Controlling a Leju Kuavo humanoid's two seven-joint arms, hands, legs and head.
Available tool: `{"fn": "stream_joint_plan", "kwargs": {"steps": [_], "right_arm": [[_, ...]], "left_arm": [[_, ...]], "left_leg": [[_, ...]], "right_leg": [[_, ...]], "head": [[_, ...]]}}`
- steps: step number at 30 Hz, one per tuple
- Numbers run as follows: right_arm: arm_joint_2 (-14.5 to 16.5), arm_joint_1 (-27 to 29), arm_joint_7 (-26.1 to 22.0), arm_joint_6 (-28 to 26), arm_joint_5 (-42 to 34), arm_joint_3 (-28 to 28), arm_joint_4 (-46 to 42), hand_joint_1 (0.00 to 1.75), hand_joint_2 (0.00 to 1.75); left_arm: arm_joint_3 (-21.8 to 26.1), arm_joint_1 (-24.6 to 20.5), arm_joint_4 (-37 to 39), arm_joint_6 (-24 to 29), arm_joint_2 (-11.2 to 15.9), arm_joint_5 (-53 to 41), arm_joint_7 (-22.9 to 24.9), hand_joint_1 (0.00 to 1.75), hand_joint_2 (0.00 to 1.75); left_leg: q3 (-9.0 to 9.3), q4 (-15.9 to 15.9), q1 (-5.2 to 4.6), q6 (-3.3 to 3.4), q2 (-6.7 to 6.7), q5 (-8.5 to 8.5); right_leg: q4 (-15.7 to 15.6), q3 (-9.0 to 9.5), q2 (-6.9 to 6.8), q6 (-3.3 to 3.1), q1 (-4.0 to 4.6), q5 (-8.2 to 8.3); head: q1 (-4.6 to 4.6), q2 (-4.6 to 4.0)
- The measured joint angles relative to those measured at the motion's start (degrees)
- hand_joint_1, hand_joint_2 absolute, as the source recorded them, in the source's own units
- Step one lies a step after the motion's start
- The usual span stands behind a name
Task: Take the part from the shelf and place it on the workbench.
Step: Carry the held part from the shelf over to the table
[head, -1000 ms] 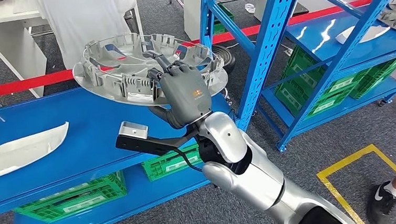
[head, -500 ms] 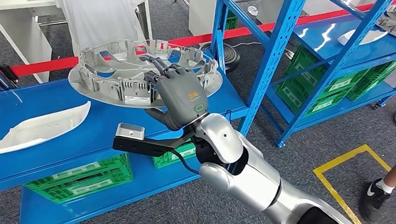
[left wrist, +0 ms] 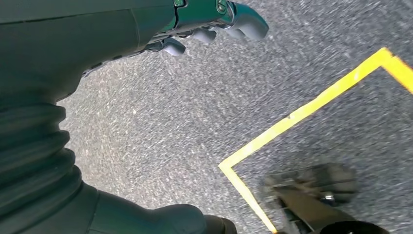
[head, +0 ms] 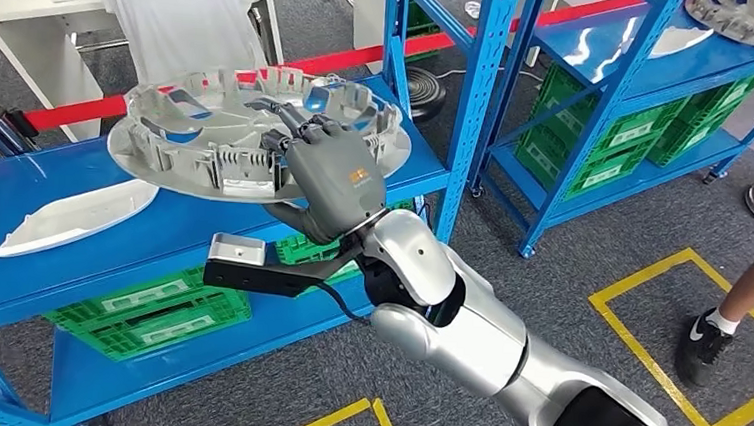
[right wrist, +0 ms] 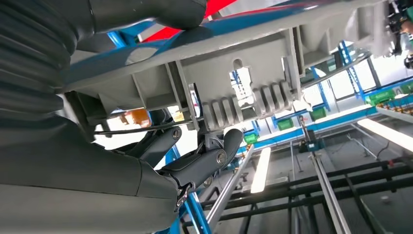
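As the whole scene slides across our head view from one picture to the next, we read a turn of our own body, not a move of the things: the blue racks drift and the white part on the surface comes further into sight, while the part (head: 258, 130) keeps its place against our right robot hand (head: 333, 178).

That robot hand still grips the part, a round silver wheel cover carried ribbed side up and roughly level. Our fingers (head: 294, 127) curl over its rim into the ribbing, and in the right wrist view the thumb (right wrist: 214, 158) presses up from beneath against the cover's underside (right wrist: 243, 73). The grip looks unchanged over the last second.

The cover sits above and beyond the robot hand, clear of the blue surface (head: 12, 208), which lies just below it. A white curved part (head: 77, 217) lies on that surface, off to the left of the robot hand. A white (head: 182, 4) shirt hangs over a chair beyond the cover.

Our left robot hand (left wrist: 214, 27) hangs over the grey floor (left wrist: 195, 122), fingers loosely apart and holding nothing.

We judge the pick done and the carry under way. What remains is lowering the cover onto a bare stretch of surface, away from the white part, and letting go.
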Motion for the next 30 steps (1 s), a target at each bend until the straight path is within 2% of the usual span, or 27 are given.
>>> {"fn": "stream_joint_plan", "kwargs": {"steps": [1, 2, 3, 4, 5, 6, 7, 8, 10, 11, 12, 13, 14, 15, 16, 17, 18, 19, 20, 21, 22, 23, 25, 26, 27, 28, 30], "right_arm": [[0.00, 0.14, 0.08, -0.03, 0.09, 0.03, 0.01, 1.75, 1.75], [0.03, 0.26, 0.12, 0.00, 0.17, 0.08, 0.02, 1.75, 1.75], [0.10, 0.34, 0.15, 0.07, 0.25, 0.12, 0.03, 1.75, 1.75], [0.25, 0.36, 0.13, 0.19, 0.31, 0.16, 0.03, 1.75, 1.75], [0.45, 0.33, 0.13, 0.30, 0.38, 0.19, 0.02, 1.75, 1.75], [0.67, 0.28, 0.13, 0.43, 0.44, 0.22, 0.01, 1.75, 1.75], [0.85, 0.19, 0.12, 0.52, 0.47, 0.26, 0.00, 1.75, 1.75], [1.00, 0.09, 0.09, 0.59, 0.50, 0.33, 0.00, 1.75, 1.75], [1.14, -0.09, 0.04, 0.86, 0.51, 0.57, 0.02, 1.75, 1.75], [1.17, -0.17, 0.04, 1.07, 0.52, 0.72, 0.03, 1.75, 1.75], [1.18, -0.27, 0.07, 1.26, 0.52, 0.87, 0.04, 1.75, 1.75], [1.18, -0.38, 0.09, 1.43, 0.51, 1.01, 0.05, 1.75, 1.75], [1.18, -0.48, 0.11, 1.54, 0.50, 1.16, 0.07, 1.75, 1.75], [1.19, -0.55, 0.11, 1.61, 0.49, 1.30, 0.11, 1.75, 1.75], [1.19, -0.58, 0.11, 1.67, 0.47, 1.43, 0.18, 1.75, 1.75], [1.20, -0.58, 0.11, 1.71, 0.46, 1.52, 0.24, 1.75, 1.75], [1.25, -0.60, 0.12, 1.73, 0.45, 1.57, 0.29, 1.75, 1.75], [1.33, -0.65, 0.13, 1.74, 0.45, 1.59, 0.32, 1.75, 1.75], [1.48, -0.77, 0.14, 1.74, 0.45, 1.60, 0.32, 1.75, 1.75], [1.67, -0.95, 0.15, 1.76, 0.44, 1.60, 0.32, 1.75, 1.75], [1.83, -1.12, 0.15, 1.79, 0.43, 1.62, 0.32, 1.75, 1.75], [1.95, -1.30, 0.11, 1.82, 0.42, 1.64, 0.33, 1.75, 1.75], [2.08, -1.47, 0.05, 1.90, 0.39, 1.70, 0.36, 1.75, 1.75], [2.16, -1.56, 0.02, 1.98, 0.38, 1.74, 0.39, 1.75, 1.75], [2.30, -1.64, 0.03, 2.07, 0.36, 1.76, 0.43, 1.75, 1.75], [2.44, -1.72, 0.04, 2.16, 0.34, 1.79, 0.46, 1.75, 1.75], [2.69, -1.80, 0.10, 2.28, 0.32, 1.84, 0.49, 1.75, 1.75]], "left_arm": [[0.00, -0.03, -0.01, 0.00, 0.03, -0.03, 0.05, 0.00, 1.75], [0.00, -0.05, -0.01, 0.05, 0.05, 0.03, 0.09, 0.00, 1.75], [0.01, -0.06, -0.01, 0.14, 0.07, 0.13, 0.09, 0.00, 1.75], [0.03, -0.09, -0.02, 0.27, 0.08, 0.24, 0.05, 0.00, 1.75], [0.07, -0.16, -0.04, 0.42, 0.06, 0.33, -0.02, 0.00, 1.75], [0.11, -0.25, -0.06, 0.54, 0.04, 0.39, -0.10, 0.00, 1.75], [0.16, -0.31, -0.07, 0.61, 0.02, 0.42, -0.19, 0.00, 1.75], [0.22, -0.33, -0.08, 0.64, 0.03, 0.44, -0.27, 0.00, 1.75], [0.32, -0.12, -0.06, 0.61, 0.09, 0.49, -0.43, 0.00, 1.75], [0.35, 0.00, -0.05, 0.55, 0.18, 0.51, -0.48, 0.00, 1.75], [0.38, 0.09, -0.06, 0.47, 0.25, 0.53, -0.51, 0.00, 1.75], [0.40, 0.10, -0.07, 0.40, 0.32, 0.53, -0.51, 0.00, 1.75], [0.41, 0.10, -0.08, 0.36, 0.37, 0.51, -0.51, 0.00, 1.75], [0.42, 0.09, -0.08, 0.34, 0.38, 0.50, -0.49, 0.00, 1.75], [0.42, 0.11, -0.08, 0.34, 0.38, 0.49, -0.43, 0.00, 1.75], [0.42, 0.14, -0.07, 0.34, 0.39, 0.49, -0.36, 0.00, 1.75], [0.42, 0.17, -0.07, 0.34, 0.39, 0.49, -0.27, 0.00, 1.75], [0.42, 0.17, -0.07, 0.34, 0.40, 0.49, -0.20, 0.00, 1.75], [0.42, 0.17, -0.07, 0.34, 0.37, 0.49, -0.16, 0.00, 1.75], [0.42, 0.15, -0.07, 0.34, 0.34, 0.50, -0.15, 0.00, 1.75], [0.43, 0.14, -0.07, 0.34, 0.31, 0.50, -0.15, 0.00, 1.75], [0.43, 0.13, -0.07, 0.34, 0.28, 0.51, -0.15, 0.00, 1.75], [0.48, 0.20, -0.07, 0.37, 0.32, 0.65, -0.15, 0.00, 1.75], [0.54, 0.26, -0.07, 0.43, 0.35, 0.78, -0.15, 0.00, 1.75], [0.62, 0.36, -0.07, 0.49, 0.38, 0.91, -0.15, 0.00, 1.75], [0.69, 0.43, -0.07, 0.56, 0.42, 1.01, -0.16, 0.00, 1.75], [0.77, 0.48, -0.07, 0.63, 0.44, 1.06, -0.27, 0.00, 1.75]], "left_leg": [[-0.06, 2.76, 0.22, -0.31, 0.01, -0.49], [0.60, 3.98, 0.42, -0.59, 0.02, 0.40], [2.21, 3.22, 0.64, -0.83, 0.03, 2.05], [4.78, 0.63, 0.87, -1.04, 0.04, 3.45], [8.06, -3.40, 0.97, -1.19, 0.04, 3.64], [10.94, -7.41, 0.95, -1.00, -0.01, 2.94], [12.80, -10.45, 0.84, -0.66, -0.03, 1.97], [13.59, -12.21, 0.59, -0.10, -0.07, 1.22], [12.76, -12.59, 0.35, 1.24, 0.01, 1.89], [12.27, -12.56, 0.31, 1.86, 0.09, 2.52], [11.66, -12.60, 0.34, 2.38, 0.18, 3.20], [10.95, -12.58, 0.35, 2.74, 0.26, 3.89], [10.05, -12.54, 0.28, 2.98, 0.26, 4.61], [9.13, -12.49, 0.20, 3.10, 0.26, 5.31], [8.13, -12.38, 0.09, 3.16, 0.24, 6.02], [7.11, -12.21, -0.02, 3.19, 0.23, 6.69], [6.15, -11.99, -0.11, 3.17, 0.22, 7.27], [5.23, -11.75, -0.20, 3.10, 0.20, 7.84], [4.48, -11.52, -0.27, 2.98, 0.19, 8.33], [3.91, -11.36, -0.36, 2.78, 0.19, 8.82], [3.56, -11.34, -0.38, 2.49, 0.21, 9.37], [3.38, -11.43, -0.34, 2.16, 0.25, 9.92], [3.25, -11.84, -0.21, 1.46, 0.29, 10.95], [2.98, -11.66, -0.18, 1.12, 0.25, 10.56], [2.56, -10.77, -0.17, 0.83, 0.21, 9.13], [1.92, -8.87, -0.12, 0.55, 0.16, 6.65], [0.70, -2.67, 0.05, 0.03, 0.15, 0.76]], "right_leg": [[0.05, -0.94, -0.04, 0.11, -0.05, 0.72], [0.15, -1.92, -0.07, 0.29, -0.13, 1.43], [0.31, -2.89, -0.10, 0.52, -0.24, 2.10], [0.56, -3.74, -0.09, 0.81, -0.34, 2.68], [0.88, -4.50, -0.07, 1.15, -0.38, 3.15], [1.19, -5.07, -0.08, 1.54, -0.39, 3.58], [1.36, -5.42, -0.11, 1.94, -0.36, 4.07], [1.33, -5.68, -0.16, 2.36, -0.39, 4.64], [1.15, -6.06, -0.21, 3.17, -0.64, 5.44], [1.66, -6.55, -0.17, 3.48, -0.78, 4.58], [3.15, -7.30, -0.11, 3.69, -0.87, 2.60], [5.73, -8.26, -0.04, 3.79, -0.89, -0.30], [9.35, -9.31, 0.02, 3.83, -0.83, -3.36], [13.07, -10.11, 0.07, 3.82, -0.75, -5.60], [16.08, -10.35, 0.11, 3.73, -0.63, -6.47], [17.63, -9.83, 0.15, 3.54, -0.49, -6.04], [17.17, -8.34, 0.18, 3.24, -0.32, -4.66], [14.92, -5.85, 0.21, 2.82, -0.09, -3.18], [11.26, -2.78, 0.23, 2.30, 0.18, -2.78], [7.09, 0.23, 0.24, 1.90, 0.44, -3.18], [3.84, 2.36, 0.25, 1.61, 0.72, -3.88], [1.78, 3.45, 0.24, 1.43, 0.93, -4.62], [0.83, 3.30, 0.16, 1.10, 1.00, -3.97], [0.62, 2.94, 0.05, 0.79, 0.84, -3.33], [0.41, 2.41, -0.06, 0.44, 0.62, -2.58], [0.23, 1.72, -0.16, 0.15, 0.39, -1.77], [0.24, 0.02, -0.18, -0.08, 0.35, -0.33]], "head": [[0.02, 0.00], [0.01, 0.00], [0.01, 0.00], [0.01, 0.00], [-0.01, 0.00], [0.02, 0.00], [0.07, 0.00], [0.12, 0.00], [0.16, 0.00], [0.15, 0.00], [0.13, 0.00], [0.15, 0.00], [0.18, 0.00], [0.21, 0.00], [0.24, 0.00], [0.25, 0.00], [0.25, 0.00], [0.25, 0.00], [0.24, 0.00], [0.22, 0.00], [0.22, 0.00], [0.27, 0.00], [0.37, 0.00], [0.42, 0.00], [0.40, 0.00], [0.34, 0.00], [0.25, 0.00]]}}
